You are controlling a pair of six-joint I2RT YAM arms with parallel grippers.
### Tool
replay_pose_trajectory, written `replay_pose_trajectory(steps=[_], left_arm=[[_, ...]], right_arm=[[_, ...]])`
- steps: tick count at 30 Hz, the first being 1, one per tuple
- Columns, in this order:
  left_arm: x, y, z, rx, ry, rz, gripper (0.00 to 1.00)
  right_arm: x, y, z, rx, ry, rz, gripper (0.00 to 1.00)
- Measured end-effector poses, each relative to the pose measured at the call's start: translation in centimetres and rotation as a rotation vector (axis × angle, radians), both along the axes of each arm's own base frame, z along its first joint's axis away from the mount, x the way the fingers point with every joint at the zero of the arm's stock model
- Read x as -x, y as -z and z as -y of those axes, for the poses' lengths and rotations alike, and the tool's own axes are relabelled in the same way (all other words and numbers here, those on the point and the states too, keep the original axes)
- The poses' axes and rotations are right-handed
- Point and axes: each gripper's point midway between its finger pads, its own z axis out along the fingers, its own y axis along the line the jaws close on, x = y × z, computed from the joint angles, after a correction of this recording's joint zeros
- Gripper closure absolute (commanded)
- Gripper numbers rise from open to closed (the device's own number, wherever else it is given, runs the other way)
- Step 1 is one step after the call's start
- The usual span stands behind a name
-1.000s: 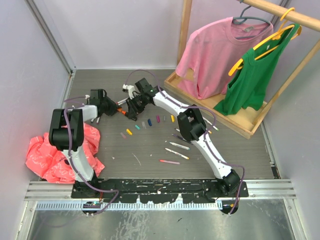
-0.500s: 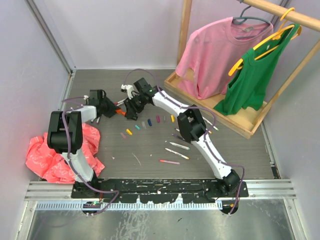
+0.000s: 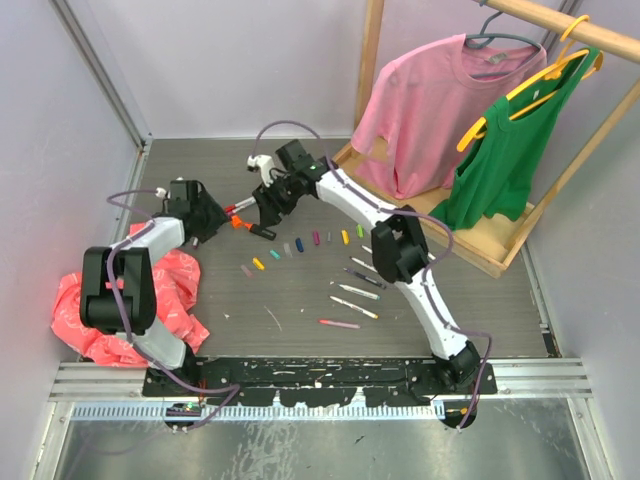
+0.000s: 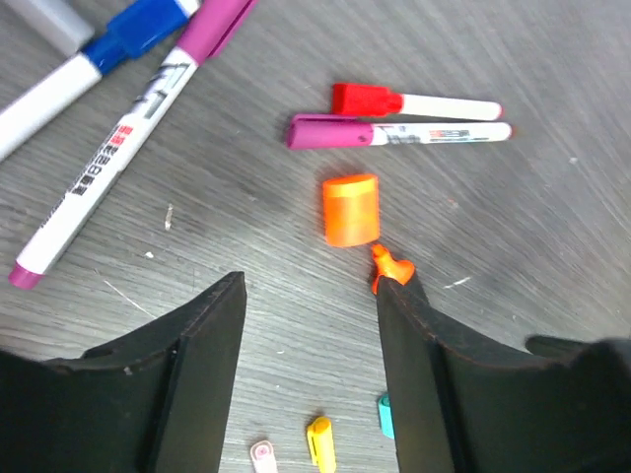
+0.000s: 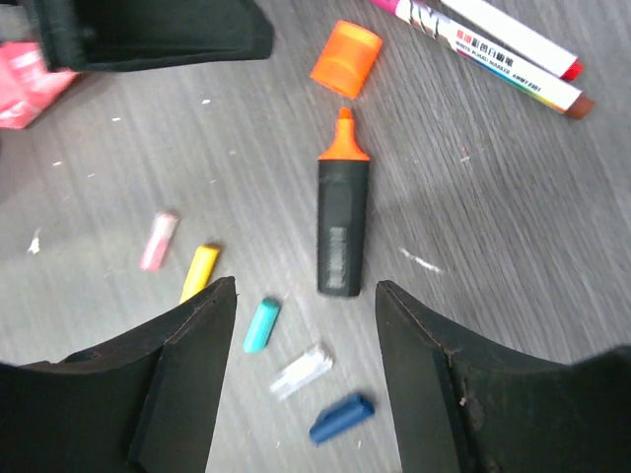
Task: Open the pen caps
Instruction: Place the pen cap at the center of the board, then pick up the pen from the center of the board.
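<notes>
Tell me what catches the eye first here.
A thick black marker lies uncapped on the table, its orange cap just off its tip, with the left gripper and right gripper open close by. A pink shirt and a green top hang at the far right.

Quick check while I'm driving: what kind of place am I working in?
Probably a lab test cell, not a home: plain walls box in a grey table, a metal rail runs along its near edge, and a wooden rack with a pink shirt looks like a prop.
</notes>
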Motion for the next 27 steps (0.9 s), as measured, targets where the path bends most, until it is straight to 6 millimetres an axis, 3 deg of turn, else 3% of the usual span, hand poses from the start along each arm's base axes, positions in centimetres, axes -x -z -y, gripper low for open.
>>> replay_pose_trajectory(steps=[5,9,13,16,18,22,27], left_arm=[[-0.7,-2.9,0.7,-0.057,0.165,0.095,0.32],[-1.5,-4.4,1.5,-0.113,0.321,0.158,0.31],[-2.4,-4.9,1.8,-0.169,0.429,0.195,0.29],[-3.2,-4.3,2.3,-0.200,0.490,0.193,0.28],[-3.9,-3.8,2.9,-0.235,0.538,0.169,0.27],[-6.5,-4.0,5.4,-0.346,0.647,0.138,0.27],[-9.7,-5.4,6.9,-0.451,0.714,0.087,0.40]], right_arm=[[2.2,-7.0,2.3,-0.046,-0.056,0.079,0.35],[6.4,-13.2,5.4,-0.101,-0.129,0.151,0.34],[11.4,-16.9,9.2,-0.140,-0.203,0.217,0.28],[14.8,-16.9,12.1,-0.163,-0.246,0.233,0.26],[15.7,-16.0,13.9,-0.173,-0.243,0.215,0.27],[14.4,-13.7,16.1,-0.179,-0.189,0.153,0.27],[13.9,-12.2,16.1,-0.185,-0.184,0.120,0.27]])
